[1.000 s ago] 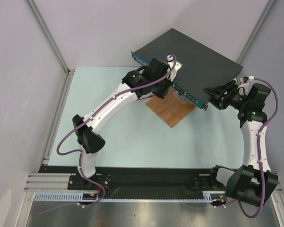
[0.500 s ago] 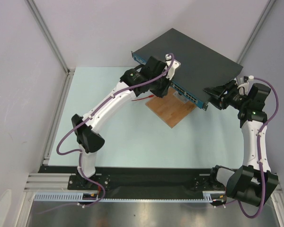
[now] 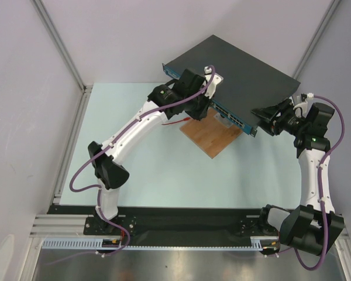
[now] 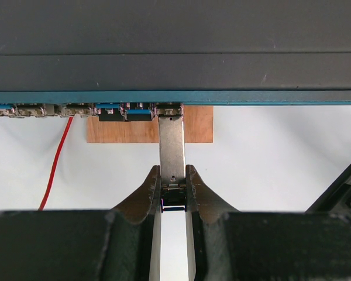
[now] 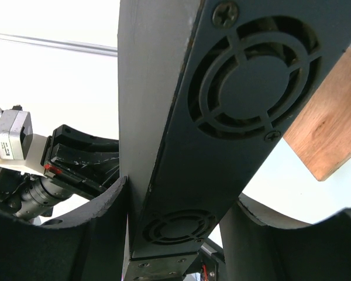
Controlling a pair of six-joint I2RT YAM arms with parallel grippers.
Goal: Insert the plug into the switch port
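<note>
Here the left claw (image 4: 172, 175) is almost shut, and it pinches the back end of the plug (image 4: 171, 146) between its two fingers. The plug is a thin, flat metal stick. It points straight at the switch (image 4: 175, 47), and its tip touches one port in the blue strip (image 4: 251, 98). I cannot tell how far in it is.

The switch sits near the far right corner of the table (image 3: 164, 170), and its front hangs over the wooden board (image 4: 199, 126). The right claw (image 5: 174, 205) is about half open and grips the short end of the switch, the end with the round fan holes, one finger on each flat face.

The plug looks light, hard and a bit slippery, so I think the flat sides near its back end are the best place to hold it. It will not bend, so it must go in straight or it may get stuck. The switch looks big, heavy and stiff. Holding its end should stop it sliding away when the plug pushes. A red wire (image 4: 57, 158) lies on the table further left.
</note>
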